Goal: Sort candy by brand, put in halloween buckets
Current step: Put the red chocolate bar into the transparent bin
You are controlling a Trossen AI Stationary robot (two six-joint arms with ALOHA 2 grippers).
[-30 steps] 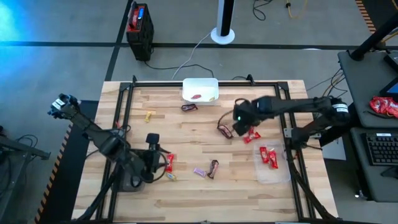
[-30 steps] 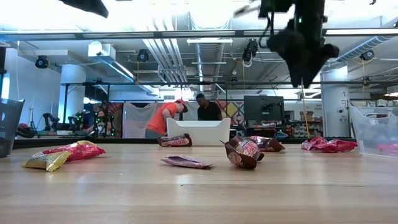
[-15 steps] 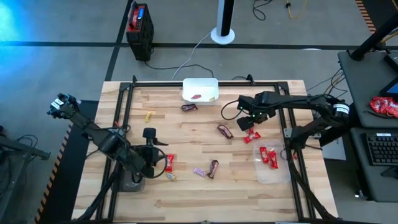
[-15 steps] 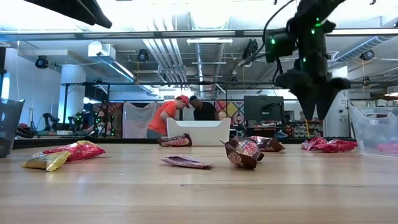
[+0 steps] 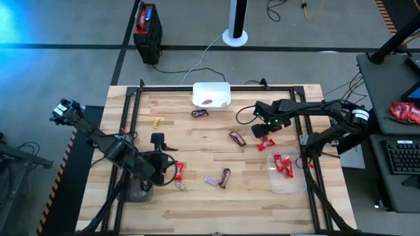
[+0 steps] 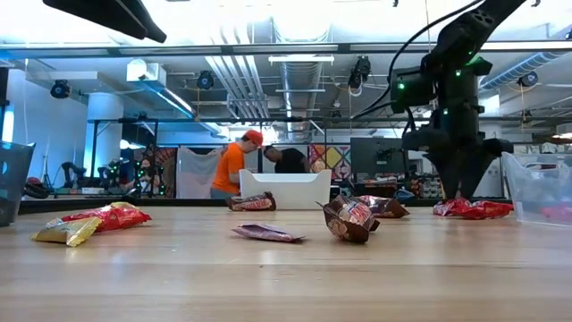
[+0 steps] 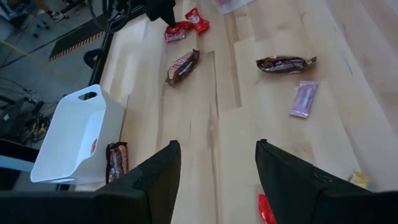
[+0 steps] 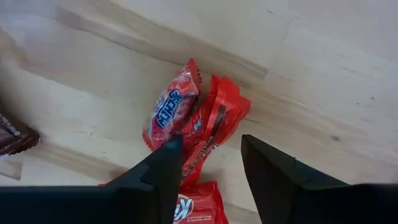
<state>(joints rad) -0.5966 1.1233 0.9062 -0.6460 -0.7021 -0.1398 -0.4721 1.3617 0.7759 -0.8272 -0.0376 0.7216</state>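
Red candies (image 8: 186,124) lie between the open right pincer (image 8: 208,168).

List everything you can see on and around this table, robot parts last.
Shallow white plastic bin: one, white, far edge of the table; one red candy inside.
Clear plastic bin: one, clear, right side; red candies inside.
Dark grey bin: one, grey, left edge in the low view.
Red wrapped candies: a small cluster, below the right gripper; one more on the left.
Brown wrapped candies: three, scattered.
Yellow wrapped candies: two, left half.
Purple wrapped candy: one, near edge.
Black-and-red box: one, on the floor.
People: two, in the background.
Left gripper: open, above the left side.
Right gripper: open, over the red cluster.
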